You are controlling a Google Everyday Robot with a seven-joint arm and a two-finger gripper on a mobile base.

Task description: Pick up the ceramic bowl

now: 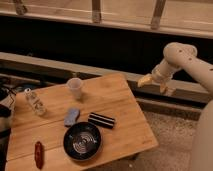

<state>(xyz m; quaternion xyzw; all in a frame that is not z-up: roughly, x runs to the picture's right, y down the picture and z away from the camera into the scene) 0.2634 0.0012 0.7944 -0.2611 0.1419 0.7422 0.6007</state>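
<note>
Approaching stage only: my gripper (154,84), parted and empty, hangs far right; next, reach left over the round glossy black ceramic bowl (82,140).

A: Where is the gripper (154,85), and is all of it in view?
B: It is at the right of the frame, beyond the table's (115,100) upper right corner. Its arm (192,62) runs out past the right edge.
A: What about the left side?
B: A dark shape (5,102) is cut off by the left edge, and I can't name it. The table's lower left corner is lost at the bottom edge.
A: And the small things?
B: The clear item (35,102) at the table's upper left and the red one (38,153) at lower left are too small to identify.
</note>
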